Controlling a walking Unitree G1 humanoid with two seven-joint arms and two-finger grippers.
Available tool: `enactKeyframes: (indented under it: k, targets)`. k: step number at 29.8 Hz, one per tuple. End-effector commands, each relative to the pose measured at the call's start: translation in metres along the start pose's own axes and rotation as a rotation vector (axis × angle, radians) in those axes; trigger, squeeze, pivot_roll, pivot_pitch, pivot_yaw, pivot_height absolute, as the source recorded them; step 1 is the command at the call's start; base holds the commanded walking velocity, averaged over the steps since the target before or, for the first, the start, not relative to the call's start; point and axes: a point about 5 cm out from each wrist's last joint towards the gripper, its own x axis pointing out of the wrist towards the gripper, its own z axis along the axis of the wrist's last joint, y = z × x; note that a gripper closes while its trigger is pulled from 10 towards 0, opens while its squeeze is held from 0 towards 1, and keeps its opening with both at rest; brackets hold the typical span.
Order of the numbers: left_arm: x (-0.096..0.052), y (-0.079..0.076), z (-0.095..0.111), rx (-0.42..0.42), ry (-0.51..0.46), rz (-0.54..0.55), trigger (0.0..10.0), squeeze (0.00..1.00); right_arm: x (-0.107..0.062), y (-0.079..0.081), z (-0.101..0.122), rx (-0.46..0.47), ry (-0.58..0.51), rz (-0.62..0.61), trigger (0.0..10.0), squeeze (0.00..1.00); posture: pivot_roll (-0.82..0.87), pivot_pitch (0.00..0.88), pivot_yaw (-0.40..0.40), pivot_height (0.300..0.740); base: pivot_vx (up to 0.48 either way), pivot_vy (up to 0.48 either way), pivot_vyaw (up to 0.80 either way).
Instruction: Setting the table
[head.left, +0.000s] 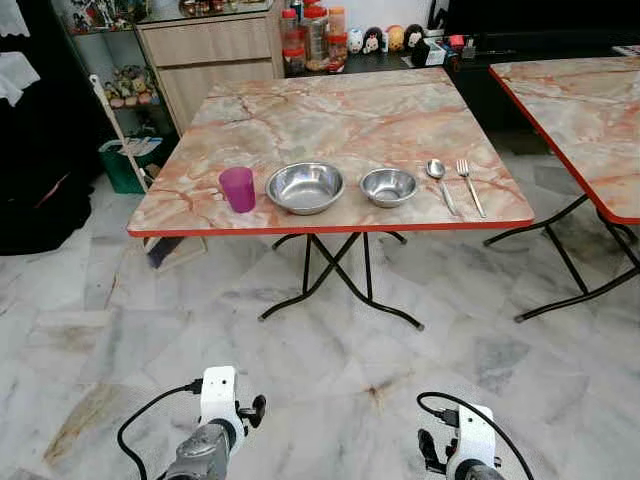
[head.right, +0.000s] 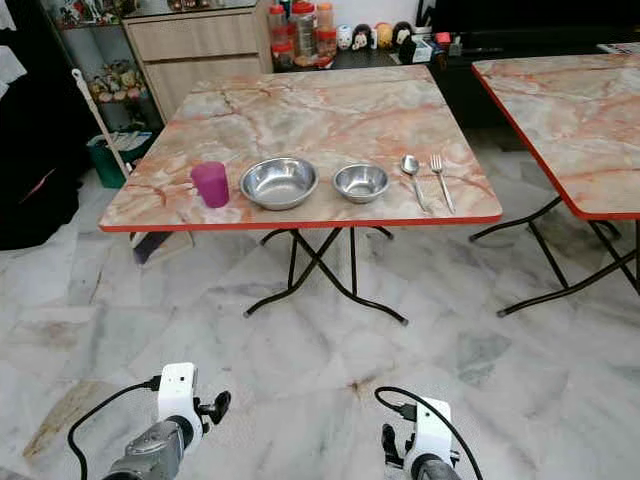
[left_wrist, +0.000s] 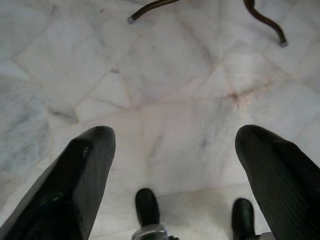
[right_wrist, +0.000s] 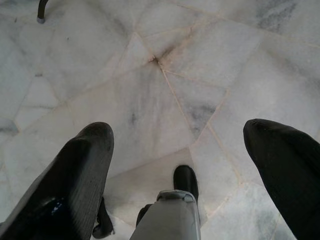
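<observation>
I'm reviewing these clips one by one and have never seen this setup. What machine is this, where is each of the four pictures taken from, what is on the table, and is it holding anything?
This is a walking humanoid robot with two arms. The two wide pictures come from the two eyes of a camera on its head, looking down at a marble-patterned table. Along its near edge, from the robot's left to right, lie a purple cup, a large metal bowl, a small metal bowl, a spoon and a fork. The other two pictures come from wrist cameras looking along each gripper's black fingers at the floor. The left gripper and right gripper are open, low over the floor, holding nothing.
</observation>
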Motion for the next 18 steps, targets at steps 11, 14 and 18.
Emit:
enactKeyframes:
  k: [11, 14, 18]
  targets:
    - [-0.008, 0.019, -0.021, -0.009, 0.067, 0.053, 10.0, 0.00, 0.000, 0.003, -0.004, 0.001, 0.012, 0.009, 10.0, 0.00, -0.22, 0.000, 0.090, 0.740, 0.130, 0.000, 0.00]
    - [-0.010, 0.023, -0.027, 0.004, 0.098, 0.069, 10.0, 0.00, 0.000, 0.003, -0.004, -0.001, 0.014, 0.010, 10.0, 0.00, -0.22, 0.000, 0.091, 0.740, 0.480, 0.000, 0.00]
    - [-0.010, 0.024, -0.027, 0.008, 0.100, 0.067, 10.0, 0.00, 0.000, 0.004, -0.004, -0.001, 0.013, 0.014, 10.0, 0.00, -0.21, 0.000, 0.093, 0.740, 0.480, 0.000, 0.00]
